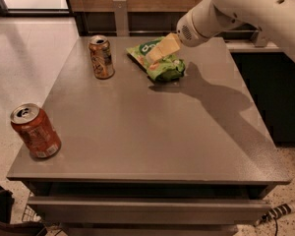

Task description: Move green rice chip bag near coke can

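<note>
The green rice chip bag [160, 63] lies crumpled on the far middle of the grey table [152, 132], its dark green "dang" patch facing up. My gripper [159, 51] reaches in from the upper right on the white arm and hangs directly over the bag's middle, hiding part of it. The coke can [35, 131], red-orange with a silver top, stands upright at the table's near left corner, far from the bag and the gripper.
A tan-gold patterned can [102, 57] stands upright at the far left, just left of the bag. A wooden wall panel and a dark counter [265, 82] lie behind and to the right. The table's front edge has a drawer [147, 208] below.
</note>
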`<state>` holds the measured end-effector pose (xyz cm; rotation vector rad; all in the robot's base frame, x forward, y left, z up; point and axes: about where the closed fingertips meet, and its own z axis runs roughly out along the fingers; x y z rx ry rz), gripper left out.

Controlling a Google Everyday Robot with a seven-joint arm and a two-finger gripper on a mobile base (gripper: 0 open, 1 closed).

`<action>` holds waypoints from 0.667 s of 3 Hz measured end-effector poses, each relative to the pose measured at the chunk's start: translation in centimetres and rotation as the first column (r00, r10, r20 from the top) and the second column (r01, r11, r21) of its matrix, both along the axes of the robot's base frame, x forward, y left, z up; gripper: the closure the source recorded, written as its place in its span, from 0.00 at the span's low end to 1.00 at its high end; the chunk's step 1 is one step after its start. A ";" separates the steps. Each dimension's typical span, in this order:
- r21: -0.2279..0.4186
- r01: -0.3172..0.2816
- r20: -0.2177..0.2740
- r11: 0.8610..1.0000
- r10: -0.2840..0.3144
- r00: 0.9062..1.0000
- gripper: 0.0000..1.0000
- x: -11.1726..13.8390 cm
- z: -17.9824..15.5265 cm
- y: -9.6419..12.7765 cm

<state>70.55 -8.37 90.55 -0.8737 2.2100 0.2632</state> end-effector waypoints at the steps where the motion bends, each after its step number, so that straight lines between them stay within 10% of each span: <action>1: -0.006 0.000 -0.034 1.000 0.000 0.999 0.00 1.1 -1.8 1.3; 2: 0.001 0.008 -0.071 1.000 -0.008 0.997 0.00 2.2 -3.8 1.9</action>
